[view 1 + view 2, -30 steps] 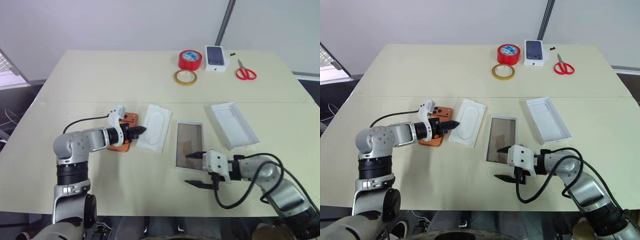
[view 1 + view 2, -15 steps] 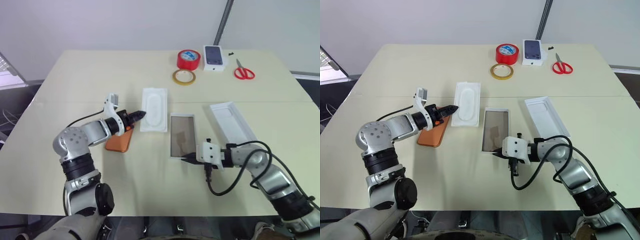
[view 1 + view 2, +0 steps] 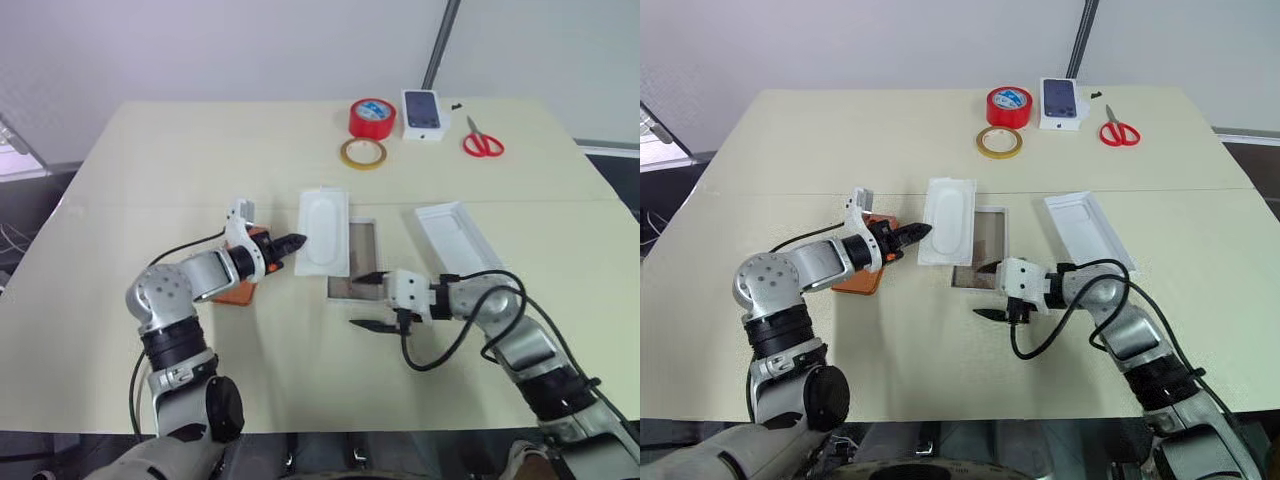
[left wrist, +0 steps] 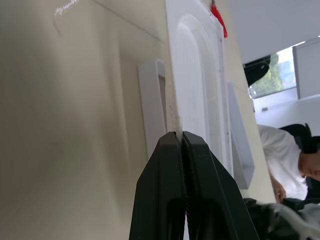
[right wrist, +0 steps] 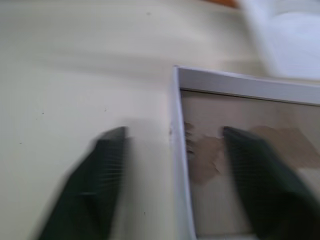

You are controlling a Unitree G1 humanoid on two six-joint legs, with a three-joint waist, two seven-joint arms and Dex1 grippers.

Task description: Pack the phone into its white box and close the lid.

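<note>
My left gripper [image 3: 297, 241] is shut on the left edge of a flat white insert [image 3: 325, 228] with an oval recess. The insert's right side lies over the white box [image 3: 362, 256], a shallow tray with a glossy brownish floor. The left wrist view shows the fingertips [image 4: 170, 145] pinching that thin white edge. The orange phone [image 3: 238, 293] lies on the table, mostly hidden under my left wrist. My right gripper [image 3: 368, 300] is open at the box's near end, one finger on each side of its near rim. The lid [image 3: 455, 240] lies open side up to the right of the box.
At the table's far side are a red tape roll [image 3: 372, 118], a yellowish tape ring [image 3: 362, 153], a small white box printed with a dark phone [image 3: 423, 105] and red scissors [image 3: 482, 145]. A seated person [image 4: 285, 165] is off to the side.
The camera has shifted. My left gripper has carried the insert to the right, partly over the white box. My right gripper, shut half a second ago, now stands open at the box's near end.
</note>
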